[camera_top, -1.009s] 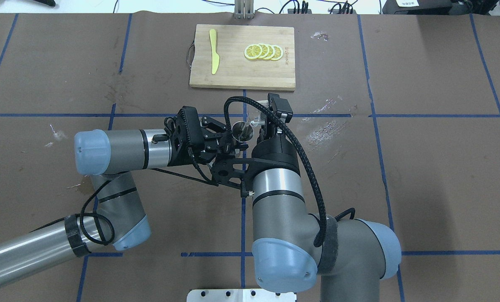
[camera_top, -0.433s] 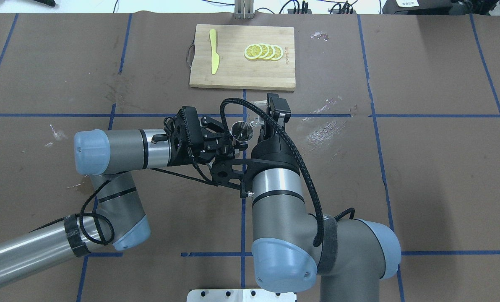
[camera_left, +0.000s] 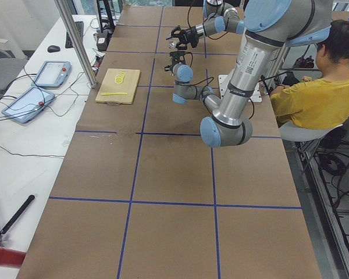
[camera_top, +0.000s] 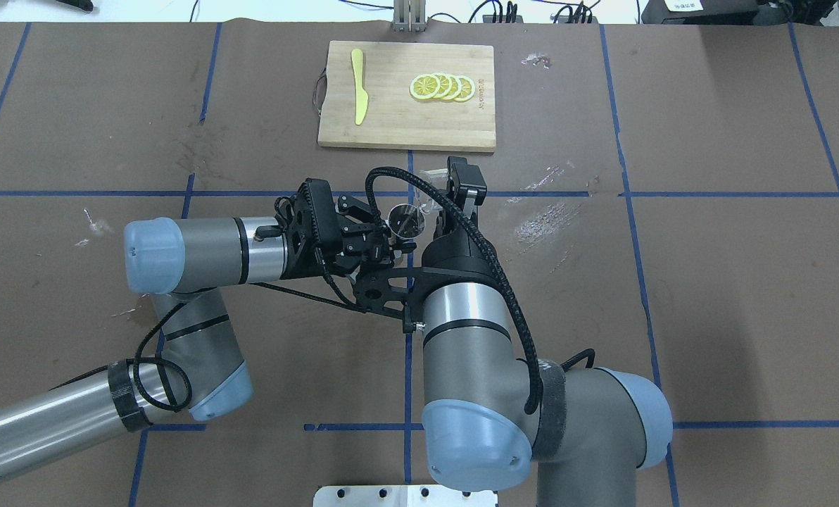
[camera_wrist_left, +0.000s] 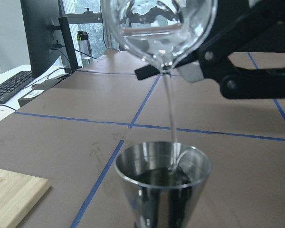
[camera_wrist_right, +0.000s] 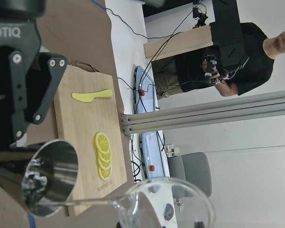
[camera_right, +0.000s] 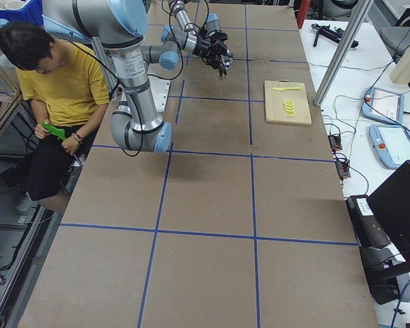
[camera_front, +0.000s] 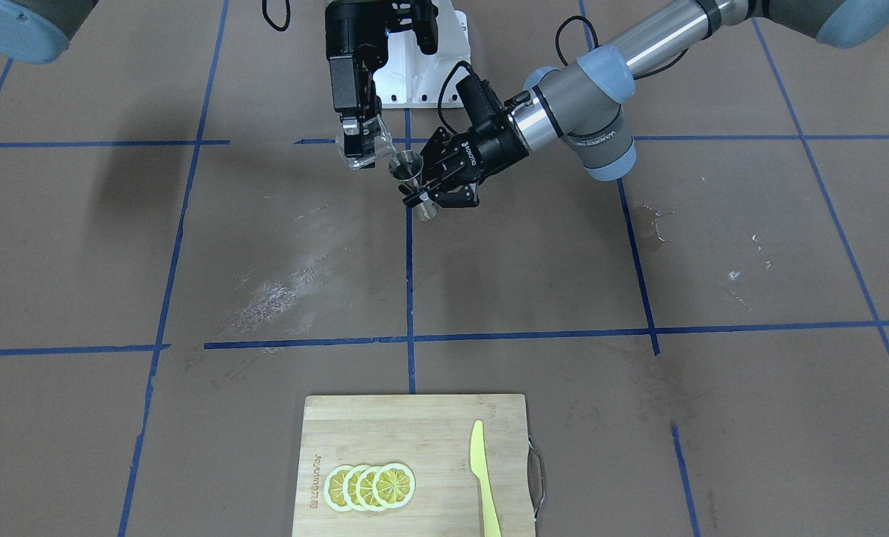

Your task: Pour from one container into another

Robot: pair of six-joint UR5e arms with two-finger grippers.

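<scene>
Above the middle of the table point(camera_top: 673, 282), the left gripper point(camera_front: 423, 195), lettered ROBOTIQ on its body, is closed on the narrow waist of the upright jigger point(camera_front: 409, 165). Its forearm lies level and reaches in sideways. The right gripper point(camera_front: 356, 136) points mostly sideways from a bent wrist and clamps the beaker point(camera_front: 368, 155), which is tilted with its lip over the jigger's upper cup. In the left wrist view, a thin clear stream point(camera_wrist_left: 171, 114) falls from the lip into the cup, where liquid already stands. At the table's far edge lies a board point(camera_top: 391, 127) with an engraved mark too small to read. On it are four lemon slices point(camera_top: 442, 87) and a yellow knife point(camera_top: 358, 84).
</scene>
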